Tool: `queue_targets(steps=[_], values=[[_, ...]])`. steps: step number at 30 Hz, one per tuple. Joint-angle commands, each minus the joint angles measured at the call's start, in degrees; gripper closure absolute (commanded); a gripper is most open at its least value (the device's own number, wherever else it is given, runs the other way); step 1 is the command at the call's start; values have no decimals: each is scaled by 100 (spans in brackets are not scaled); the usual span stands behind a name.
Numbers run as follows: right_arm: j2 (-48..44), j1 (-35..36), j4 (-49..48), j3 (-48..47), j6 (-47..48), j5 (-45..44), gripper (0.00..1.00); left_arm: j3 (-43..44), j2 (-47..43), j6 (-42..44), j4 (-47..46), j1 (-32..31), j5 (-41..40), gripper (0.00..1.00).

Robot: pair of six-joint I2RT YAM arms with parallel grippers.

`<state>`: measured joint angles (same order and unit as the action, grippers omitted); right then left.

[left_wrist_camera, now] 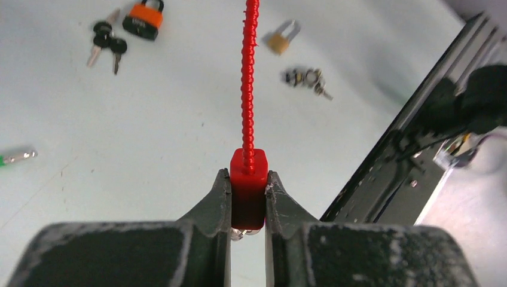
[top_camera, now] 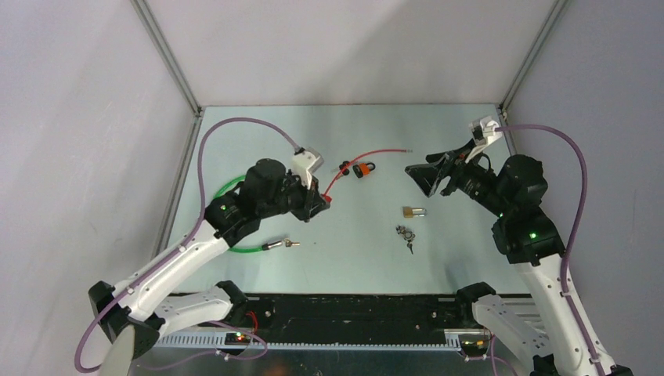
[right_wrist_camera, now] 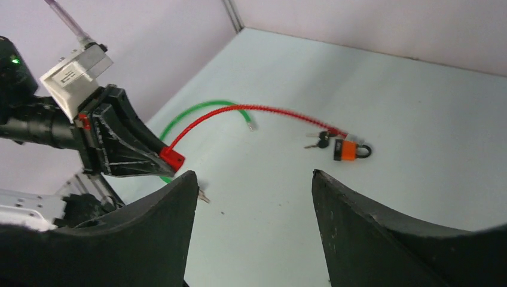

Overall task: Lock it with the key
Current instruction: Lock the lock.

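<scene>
My left gripper [top_camera: 321, 202] is shut on the red block end [left_wrist_camera: 248, 179] of a red cable lock [top_camera: 368, 156], holding it above the table; it also shows in the right wrist view [right_wrist_camera: 172, 158]. An orange padlock [top_camera: 362, 169] with black-headed keys [top_camera: 344, 166] lies beside the cable, also in the left wrist view [left_wrist_camera: 143, 19]. A small brass padlock [top_camera: 413, 211] and a key bunch [top_camera: 405, 233] lie mid-table. My right gripper [top_camera: 429, 178] is open and empty, raised at the right, its fingers [right_wrist_camera: 161, 233] wide apart.
A green cable lock [top_camera: 235, 246] curves under my left arm, its metal tip [top_camera: 288, 244] on the table. Grey walls enclose the table on three sides. The black rail [top_camera: 352, 309] runs along the near edge.
</scene>
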<state>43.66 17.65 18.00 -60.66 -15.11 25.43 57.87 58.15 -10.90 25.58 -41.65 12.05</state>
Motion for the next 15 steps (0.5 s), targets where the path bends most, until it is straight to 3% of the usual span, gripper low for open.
queue_targets(steps=[1, 8, 15], values=[[145, -25, 752, -373, 1007, -140, 27, 303, -61, 611, 769, -318, -510, 100], [491, 262, 1635, -390, 2077, 321, 28, 371, -246, 931, 1161, -611, -493, 100], [637, 1036, 1943, -335, 2703, -153, 29, 485, -393, 1201, 1404, -649, -165, 100]])
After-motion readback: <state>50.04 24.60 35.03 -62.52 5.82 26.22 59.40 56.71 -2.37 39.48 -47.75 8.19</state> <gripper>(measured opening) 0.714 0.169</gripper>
